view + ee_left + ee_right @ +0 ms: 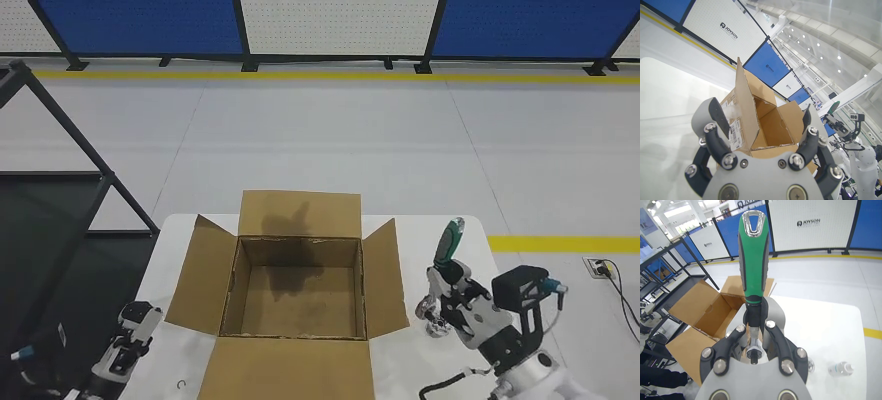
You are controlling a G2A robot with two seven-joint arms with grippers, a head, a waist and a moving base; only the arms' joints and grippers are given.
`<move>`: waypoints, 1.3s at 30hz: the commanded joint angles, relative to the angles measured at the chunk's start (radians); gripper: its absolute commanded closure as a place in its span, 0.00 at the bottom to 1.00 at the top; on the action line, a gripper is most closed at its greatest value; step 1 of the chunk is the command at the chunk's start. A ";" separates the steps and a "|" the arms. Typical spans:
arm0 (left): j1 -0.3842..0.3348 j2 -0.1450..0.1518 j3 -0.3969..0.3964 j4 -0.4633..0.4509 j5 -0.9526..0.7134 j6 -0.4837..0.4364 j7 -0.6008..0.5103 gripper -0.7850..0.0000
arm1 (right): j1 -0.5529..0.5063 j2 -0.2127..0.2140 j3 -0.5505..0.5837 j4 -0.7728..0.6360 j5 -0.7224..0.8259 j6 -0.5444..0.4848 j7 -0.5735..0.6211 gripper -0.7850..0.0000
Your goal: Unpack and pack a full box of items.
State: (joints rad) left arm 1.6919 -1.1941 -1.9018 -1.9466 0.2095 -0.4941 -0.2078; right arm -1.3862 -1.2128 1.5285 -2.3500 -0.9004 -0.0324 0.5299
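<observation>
One green-handled wrench stands clamped in the right gripper just beside the open box, whose floor looks bare (unpacking seems about done); the left gripper, spread wide, holds nothing; a small bottle lies on the table; repacking is left to do.

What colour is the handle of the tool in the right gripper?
The handle is green with grey strips; the right wrist view shows it best.
</observation>
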 commanded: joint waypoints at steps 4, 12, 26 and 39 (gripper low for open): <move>0.010 0.000 -0.035 0.009 -0.038 -0.014 0.022 0.00 | 0.146 -0.004 -0.101 0.000 0.006 -0.007 0.058 1.00; 0.012 0.000 -0.078 0.018 -0.094 -0.022 0.043 0.00 | 0.359 -0.025 -0.365 0.000 -0.072 0.191 0.310 1.00; 0.033 0.002 -0.109 0.013 -0.230 -0.037 -0.027 0.00 | 0.563 -0.083 -0.657 0.316 -0.214 0.284 0.289 1.00; 0.023 0.002 -0.105 0.007 -0.259 -0.007 -0.036 0.00 | 0.556 -0.083 -0.662 0.327 -0.211 0.261 0.274 1.00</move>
State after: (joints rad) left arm 1.7194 -1.1926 -2.0071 -1.9363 -0.0370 -0.5144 -0.2377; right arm -0.8254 -1.2954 0.8694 -2.0310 -1.1135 0.2480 0.8154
